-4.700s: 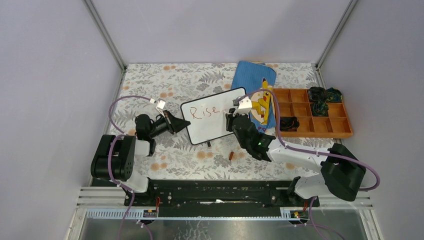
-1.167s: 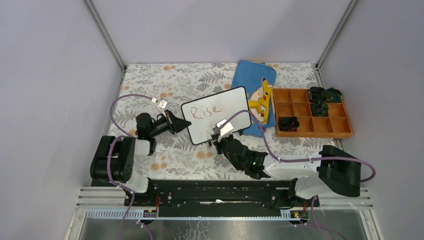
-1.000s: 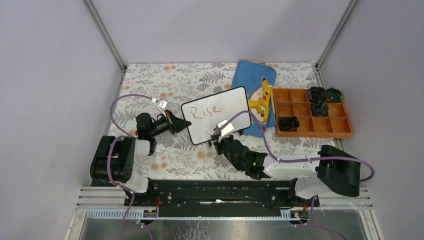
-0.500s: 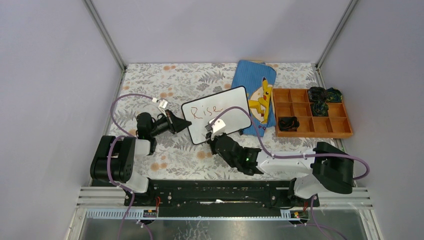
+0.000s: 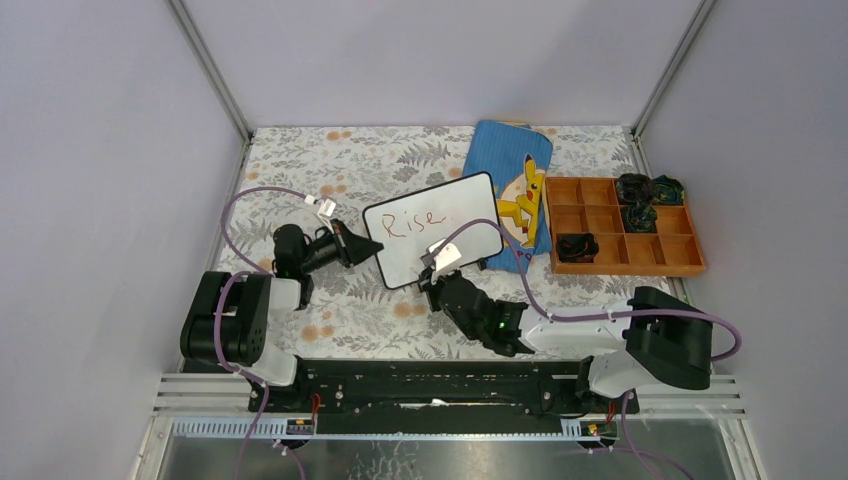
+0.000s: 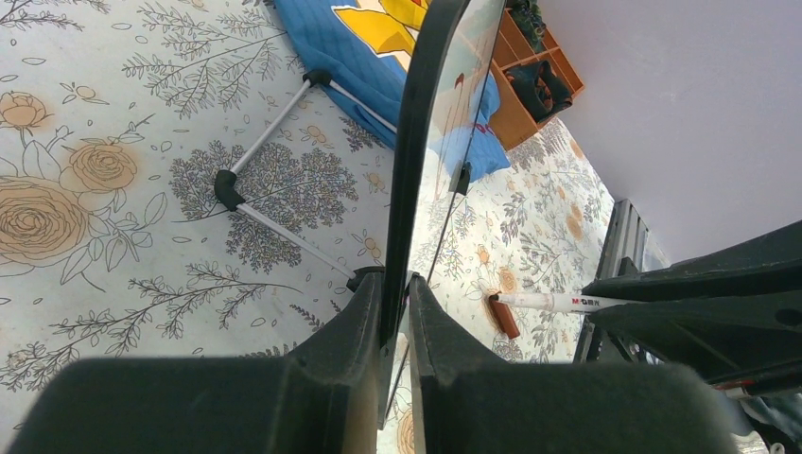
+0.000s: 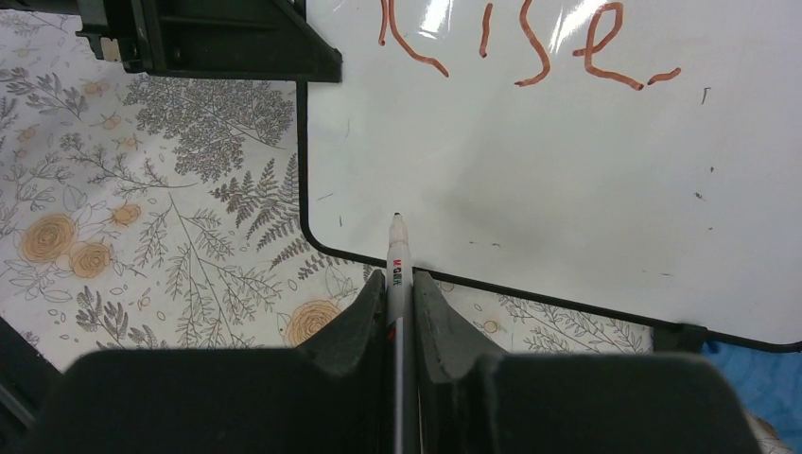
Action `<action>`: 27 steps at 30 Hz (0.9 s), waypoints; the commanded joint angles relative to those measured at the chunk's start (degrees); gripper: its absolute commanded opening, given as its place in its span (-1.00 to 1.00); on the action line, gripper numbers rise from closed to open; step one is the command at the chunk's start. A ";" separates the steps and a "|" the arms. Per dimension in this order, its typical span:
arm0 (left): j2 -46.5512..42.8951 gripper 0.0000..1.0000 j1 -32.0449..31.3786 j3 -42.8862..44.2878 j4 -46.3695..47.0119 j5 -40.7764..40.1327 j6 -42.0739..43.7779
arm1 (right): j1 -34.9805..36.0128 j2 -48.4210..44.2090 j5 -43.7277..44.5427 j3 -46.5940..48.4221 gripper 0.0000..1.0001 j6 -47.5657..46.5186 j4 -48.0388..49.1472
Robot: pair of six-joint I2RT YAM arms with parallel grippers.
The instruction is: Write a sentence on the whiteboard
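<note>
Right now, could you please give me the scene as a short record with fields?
whiteboard: propped at a tilt on the table, "Rise" written in red near its top
left gripper: shut on the whiteboard's left edge
right gripper: shut on a marker
marker tip: aimed at the board's lower left corner; contact cannot be told
behind the board: blue pouch
far right: wooden tray, dark items in some compartments
</note>
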 commanded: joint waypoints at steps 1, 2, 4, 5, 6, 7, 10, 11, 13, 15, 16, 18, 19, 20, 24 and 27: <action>0.69 -1.00 -0.66 0.27 -5.50 -2.82 2.71 | -0.18 -2.88 2.68 -0.53 -1.00 -1.22 5.33; 0.59 -1.00 -0.66 0.26 -5.59 -2.85 2.78 | -0.13 -3.14 2.25 -0.61 -1.00 -1.32 5.20; 0.41 -1.00 -0.66 0.21 -5.90 -2.94 2.94 | -0.10 -3.19 2.53 -0.66 -1.00 -1.27 5.20; 0.43 -1.00 -0.69 0.25 -5.92 -2.94 2.99 | -0.06 -3.14 3.12 -0.52 -1.00 -1.08 5.14; 0.43 -1.00 -0.74 0.27 -5.90 -2.94 3.00 | -0.11 -3.12 3.96 -0.44 -1.00 -0.94 5.19; 0.43 -1.00 -0.75 0.27 -5.92 -2.94 3.00 | -0.07 -3.04 4.88 -0.54 -1.00 -1.00 5.52; 0.41 -1.00 -0.75 0.27 -5.90 -2.94 3.00 | -0.07 -3.05 7.90 -2.24 -1.00 -1.72 10.13; 0.43 -1.00 -0.75 0.27 -5.97 -2.94 3.00 | -0.06 -2.93 8.01 -3.58 -1.00 -2.92 13.42; 0.44 -1.00 -0.75 0.32 -5.98 -2.94 3.00 | -0.07 -2.31 7.53 -5.92 -1.00 -5.99 19.44; 0.51 -1.00 -0.75 0.36 -6.15 -2.94 3.05 | -0.12 -1.81 5.34 -6.85 -1.00 -8.25 21.77; 0.51 -1.00 -0.75 0.45 -6.09 -2.94 3.01 | -0.08 -1.72 4.73 -6.88 -1.00 -8.11 21.82; 0.52 -1.00 -0.75 0.36 -6.06 -2.88 3.00 | -0.14 -1.88 4.84 -5.82 -1.00 -5.29 18.62; 0.52 -1.00 -0.75 0.41 -6.07 -2.92 3.08 | -0.15 -2.09 4.75 -4.38 -1.00 -3.92 15.78; 0.44 -1.00 -0.75 0.37 -6.03 -2.94 3.10 | -0.15 -2.36 4.06 -3.26 -1.00 -2.98 12.57; 0.34 -1.00 -0.83 0.36 -6.18 -2.94 3.20 | -0.15 -1.82 -0.45 -1.95 -1.00 -3.40 8.68; 0.17 -1.00 -0.98 0.36 -6.28 -3.03 3.18 | -0.15 -0.86 -1.22 -1.71 -1.00 -4.01 8.86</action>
